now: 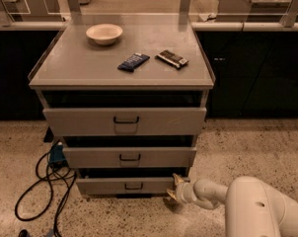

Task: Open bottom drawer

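Bottom drawer (pixel 127 185) first: it's the lowest of the cabinet's three grey fronts, right down by the floor, with a small dark wire handle (pixel 133 186) at its middle. A dark gap shows along its upper edge, under the drawer above.

My claw (pixel 174 187) is at the cabinet's lower right corner, pressed up to the right end of that bottom front. The two pale fingers (pixel 177 178) stand spread apart, one high and one low, and the end of the front sits about level with the space between them. I'm against the front or very nearly so, but I can't tell whether the fingers are pinching its edge. Nothing else is in the claw, and it's well away from the handle. My white arm (pixel 257 209) reaches in low from the cabinet's right side.

Going up the cabinet: the middle drawer (pixel 129 157) and then the tall top drawer (pixel 124 121), each with its own dark handle.

On the cabinet's top (pixel 80 65) there's a pale bowl (pixel 104 33) towards the back left, a dark blue packet (pixel 133 61) near the middle, and a brown packet (pixel 171 59) just to its right, the two not touching.

On the speckled floor (pixel 247 147) left of the cabinet, black cables (pixel 38 189) loop around beside a small blue object (pixel 56 155).
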You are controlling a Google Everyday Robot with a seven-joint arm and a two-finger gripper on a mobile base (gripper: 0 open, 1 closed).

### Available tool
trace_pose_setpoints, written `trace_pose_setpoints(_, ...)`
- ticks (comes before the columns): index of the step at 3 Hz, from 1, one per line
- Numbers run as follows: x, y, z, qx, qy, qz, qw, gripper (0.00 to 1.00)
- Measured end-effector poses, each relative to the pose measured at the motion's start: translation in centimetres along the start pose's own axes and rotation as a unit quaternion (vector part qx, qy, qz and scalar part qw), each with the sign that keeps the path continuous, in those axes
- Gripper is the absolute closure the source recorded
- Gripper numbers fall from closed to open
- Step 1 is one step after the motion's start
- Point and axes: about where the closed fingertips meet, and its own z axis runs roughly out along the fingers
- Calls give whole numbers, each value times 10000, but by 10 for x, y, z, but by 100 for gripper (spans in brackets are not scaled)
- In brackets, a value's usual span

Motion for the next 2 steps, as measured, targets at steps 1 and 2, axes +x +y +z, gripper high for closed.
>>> trace_pose_setpoints(1, -5, -2, -7, 0, 0, 0, 10000, 100)
trace_pose_setpoints(2, -10, -4, -12, 0, 0, 0, 10000, 100)
